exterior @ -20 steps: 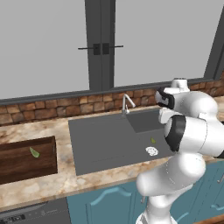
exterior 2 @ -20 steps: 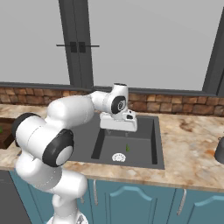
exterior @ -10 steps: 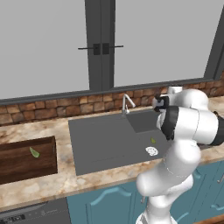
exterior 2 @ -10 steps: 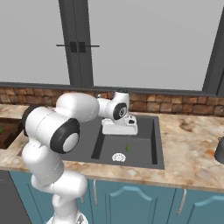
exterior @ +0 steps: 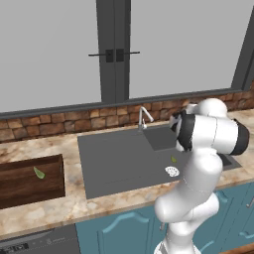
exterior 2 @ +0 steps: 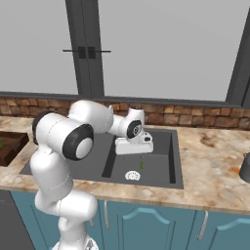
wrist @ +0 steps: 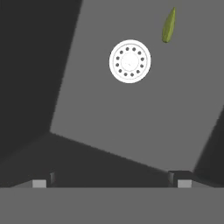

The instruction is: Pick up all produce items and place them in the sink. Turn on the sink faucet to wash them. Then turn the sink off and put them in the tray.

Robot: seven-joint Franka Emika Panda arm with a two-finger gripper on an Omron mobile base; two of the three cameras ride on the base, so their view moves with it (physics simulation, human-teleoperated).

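One slender green produce item (wrist: 168,25) lies on the floor of the deep basin, just beyond the white round drain (wrist: 130,61). It also shows in the sink (exterior: 114,158) as a small green piece (exterior: 173,159) and in the right base view (exterior 2: 142,166) beside the drain (exterior 2: 132,176). My gripper (exterior 2: 133,151) hangs over the basin pointing down, open and empty; its fingertips (wrist: 183,183) stand wide apart. A second green produce item (exterior: 38,172) lies in the dark wooden tray (exterior: 54,183) on the counter to the left. The silver sink faucet (exterior: 144,116) stands behind the sink.
The basin walls (exterior 2: 173,156) close in around the hand. A brick backsplash (exterior: 59,124) and a large window run behind the counter. A dark object (exterior 2: 245,168) sits at the counter's far right. My own arm (exterior: 208,134) hides the basin's right part in the left base view.
The hand has come down lower over the basin, and the arm's elbow has swung round. The jaws have stayed open. Both produce items lie where they were.
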